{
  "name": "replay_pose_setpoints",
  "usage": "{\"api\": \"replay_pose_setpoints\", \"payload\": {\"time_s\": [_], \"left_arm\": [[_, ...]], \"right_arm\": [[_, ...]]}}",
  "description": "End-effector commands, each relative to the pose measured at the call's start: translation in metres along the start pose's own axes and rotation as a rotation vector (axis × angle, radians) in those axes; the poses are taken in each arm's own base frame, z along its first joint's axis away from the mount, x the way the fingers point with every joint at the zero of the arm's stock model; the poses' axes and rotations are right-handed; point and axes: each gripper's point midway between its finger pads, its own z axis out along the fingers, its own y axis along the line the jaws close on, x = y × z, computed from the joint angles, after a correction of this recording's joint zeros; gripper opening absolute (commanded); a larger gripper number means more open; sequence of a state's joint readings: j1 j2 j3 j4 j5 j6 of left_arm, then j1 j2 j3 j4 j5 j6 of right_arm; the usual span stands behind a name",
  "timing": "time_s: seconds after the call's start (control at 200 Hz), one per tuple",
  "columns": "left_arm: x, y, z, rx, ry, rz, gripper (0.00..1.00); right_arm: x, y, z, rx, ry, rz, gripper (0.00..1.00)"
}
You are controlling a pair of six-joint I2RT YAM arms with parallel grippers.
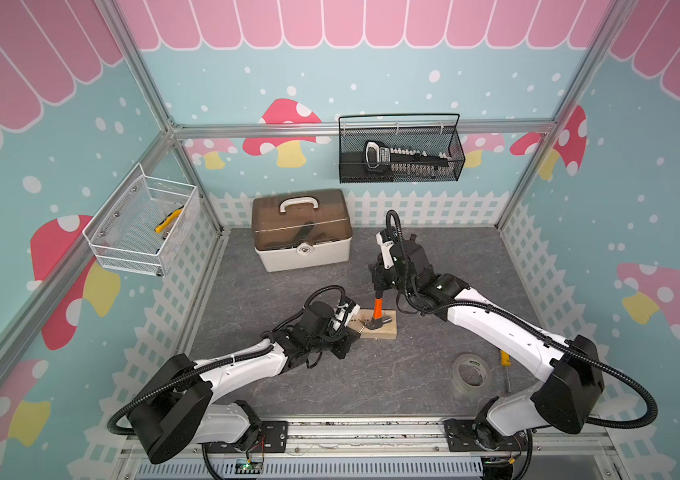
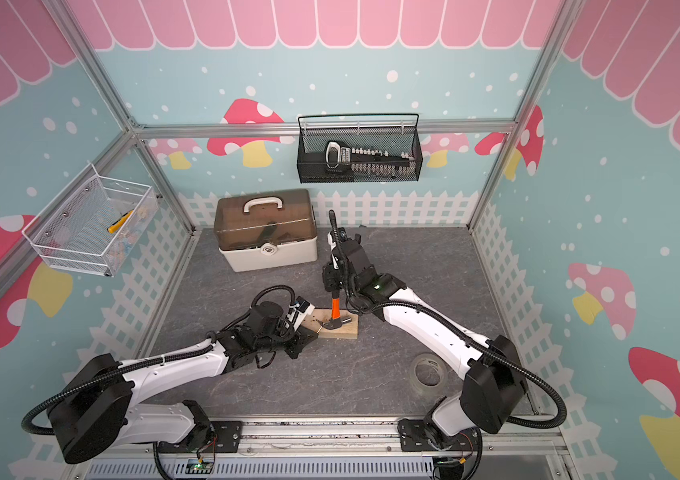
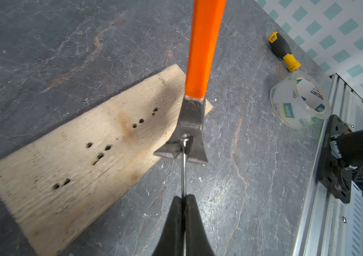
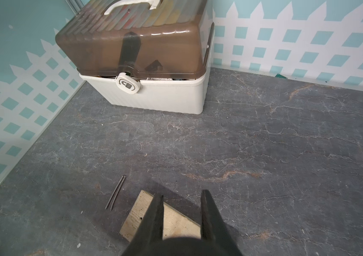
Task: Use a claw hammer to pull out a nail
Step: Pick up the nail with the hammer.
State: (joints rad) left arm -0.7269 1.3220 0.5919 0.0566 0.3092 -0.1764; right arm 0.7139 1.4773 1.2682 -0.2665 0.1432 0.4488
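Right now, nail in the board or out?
Out: nail runs from claw hammer to left end effector, clear of the wooden board.

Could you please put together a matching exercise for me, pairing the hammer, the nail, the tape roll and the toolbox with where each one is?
Things:
1. orange-and-black claw hammer with silver steel head
2. slim silver nail
3. roll of clear tape
4. cream plastic toolbox with brown lid

Places:
A. beside the yellow-and-black screwdriver
B. near the back wall
C. pinched in the shut jaws of the left gripper
D. held in the right gripper, head over the holed wooden board

Pairs: 1-D; 2-C; 3-A; 4-B.
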Motion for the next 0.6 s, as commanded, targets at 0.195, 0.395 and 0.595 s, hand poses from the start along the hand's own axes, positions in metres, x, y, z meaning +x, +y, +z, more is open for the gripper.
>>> {"api": "replay_pose_setpoints", "payload": {"time_s": [0.195, 0.395, 0.595], "left_arm": [[-0.013, -0.006, -0.005, 0.045, -0.029, -0.003, 0.00], [-0.006, -0.010, -0.002, 0.085, 0.003, -0.023, 0.00], [-0.016, -0.006, -0.010, 0.170, -0.053, -0.129, 0.00]], "right_arm": [[-0.025, 0.001, -0.013, -0.012, -0.073, -0.019, 0.00], [-0.026, -0.002, -0.011, -0.008, -0.072, -0.011, 0.00], [-0.022, -0.001, -0.010, -0.023, -0.060, -0.047, 0.00]]}}
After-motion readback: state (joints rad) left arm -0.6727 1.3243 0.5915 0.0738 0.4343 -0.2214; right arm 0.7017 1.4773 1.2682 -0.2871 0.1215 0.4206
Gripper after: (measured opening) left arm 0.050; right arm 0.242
